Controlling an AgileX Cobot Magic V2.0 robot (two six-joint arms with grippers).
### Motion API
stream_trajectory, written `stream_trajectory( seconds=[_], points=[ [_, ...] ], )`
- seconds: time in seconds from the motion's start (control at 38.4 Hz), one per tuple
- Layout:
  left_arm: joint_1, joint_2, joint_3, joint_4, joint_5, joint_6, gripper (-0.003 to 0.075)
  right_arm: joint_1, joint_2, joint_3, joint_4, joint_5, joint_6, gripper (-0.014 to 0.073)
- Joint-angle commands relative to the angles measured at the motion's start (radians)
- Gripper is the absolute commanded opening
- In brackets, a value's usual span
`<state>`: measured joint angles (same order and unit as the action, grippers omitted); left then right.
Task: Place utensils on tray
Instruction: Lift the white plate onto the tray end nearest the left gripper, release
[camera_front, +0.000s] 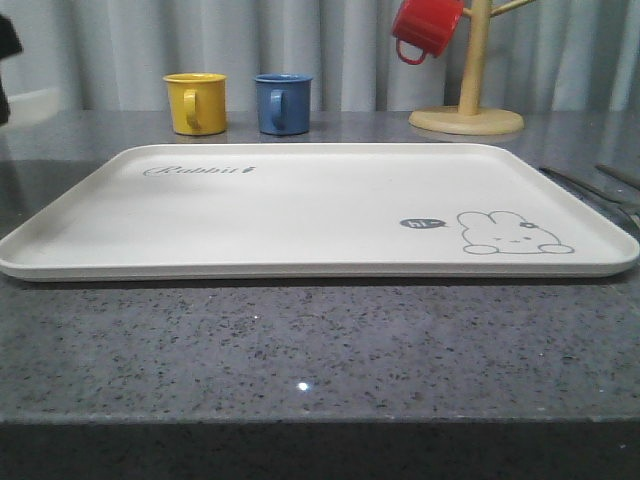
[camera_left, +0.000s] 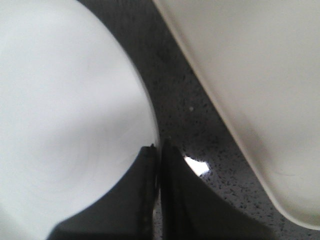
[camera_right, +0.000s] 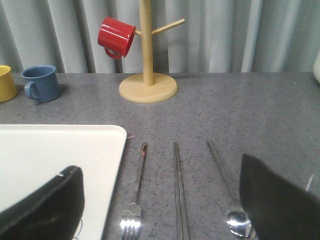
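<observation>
Grey speckled countertop, tray (camera_front: 300, 215) bare.
Fork (camera_right: 134, 200), chopsticks (camera_right: 179, 195), spoon (camera_right: 227, 192) lay off its right edge; right gripper (camera_right: 160, 210) spread wide, left gripper (camera_left: 159, 195) closed; best grip handles mid-length.

Fork (camera_right: 134, 200) tines, chopsticks (camera_right: 179, 192) ends cut by frame edge.

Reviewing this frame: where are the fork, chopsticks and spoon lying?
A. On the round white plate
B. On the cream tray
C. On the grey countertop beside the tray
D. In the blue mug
C: in the right wrist view the fork, chopsticks and spoon lie side by side on the countertop, off the tray.
</observation>
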<state>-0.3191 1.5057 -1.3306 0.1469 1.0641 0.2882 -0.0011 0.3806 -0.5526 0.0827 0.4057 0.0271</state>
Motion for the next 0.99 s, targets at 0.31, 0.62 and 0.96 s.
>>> stream_trajectory(
  seconds=[0.31,0.62,0.96],
  points=[
    [-0.425,0.057,-0.242,0.056,0.036,-0.015,-0.0018,-0.004,0.015,-0.034,-0.009,-0.074,-0.012,0.0654],
    [-0.480,0.184,-0.242,-0.005,0.071,-0.015,-0.0018,-0.004,0.015,-0.034,-0.009,-0.074,-0.012,0.0654],
    [-0.469,0.237,-0.243,-0.067,0.094,-0.015,0.0356,-0.004,0.015,-0.034,-0.009,-0.074,-0.012,0.0654]
  ],
)
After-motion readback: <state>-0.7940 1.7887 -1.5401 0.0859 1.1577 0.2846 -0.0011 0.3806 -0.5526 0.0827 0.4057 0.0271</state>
